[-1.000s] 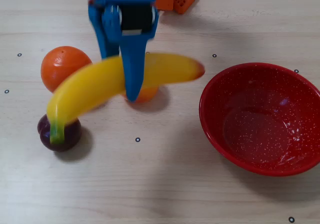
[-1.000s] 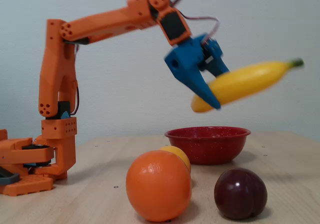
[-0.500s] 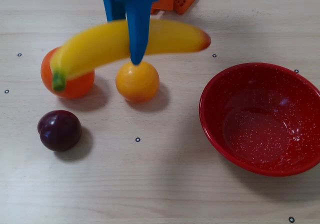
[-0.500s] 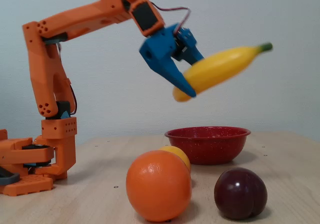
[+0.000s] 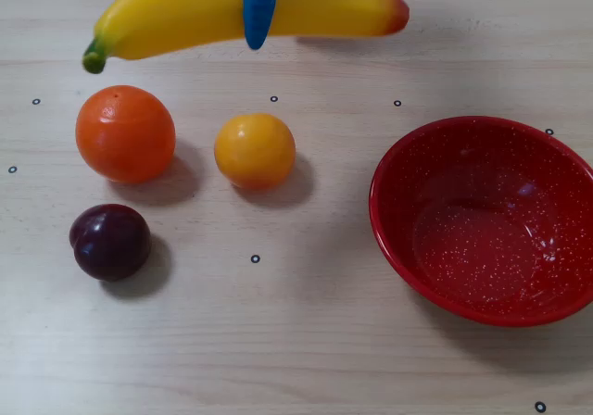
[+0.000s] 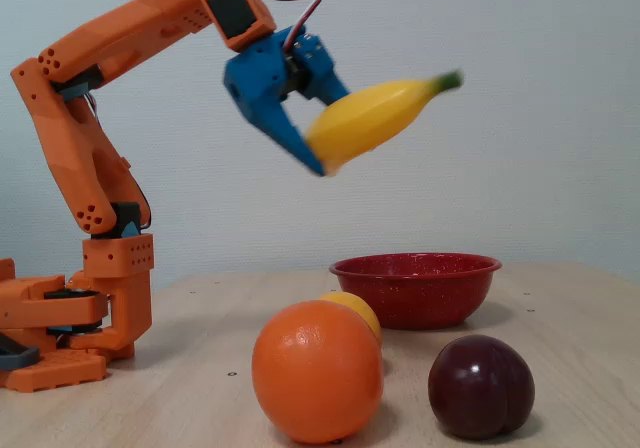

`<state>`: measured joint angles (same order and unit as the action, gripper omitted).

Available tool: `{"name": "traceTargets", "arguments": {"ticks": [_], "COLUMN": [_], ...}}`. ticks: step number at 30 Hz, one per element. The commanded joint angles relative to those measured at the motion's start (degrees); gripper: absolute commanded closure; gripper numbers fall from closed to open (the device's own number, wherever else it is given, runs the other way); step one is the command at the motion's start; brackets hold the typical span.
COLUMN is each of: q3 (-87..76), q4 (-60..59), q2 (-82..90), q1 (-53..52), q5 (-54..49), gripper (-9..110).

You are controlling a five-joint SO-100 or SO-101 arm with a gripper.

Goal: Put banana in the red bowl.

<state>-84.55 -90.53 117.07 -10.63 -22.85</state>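
The yellow banana hangs high in the air, crosswise in my blue gripper, which is shut on its middle. In the overhead view its green stem points left and its reddish tip right, at the top edge. The red bowl stands empty on the table at the right of the overhead view, below and right of the banana. In the fixed view the banana is well above the bowl's rim and to its left.
An orange, a small yellow-orange ball fruit and a dark plum lie on the wooden table left of the bowl. The orange arm base stands at the fixed view's left.
The gripper has lifted the banana higher and drawn it back toward the arm base, off the plum and orange side. The fruits and bowl have not moved.
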Motion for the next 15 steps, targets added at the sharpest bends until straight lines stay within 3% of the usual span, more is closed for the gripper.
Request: {"name": "traceTargets", "arguments": {"ticks": [1,14,15], "q3": [5.27,-0.62,0.62], "q4": [-2.11,1.93,6.06], "q2": [5.89,7.21,3.08], "q1": [1.23,3.52,9.23], "q5": [2.29,3.6,4.39], "gripper": [102,102,102]}}
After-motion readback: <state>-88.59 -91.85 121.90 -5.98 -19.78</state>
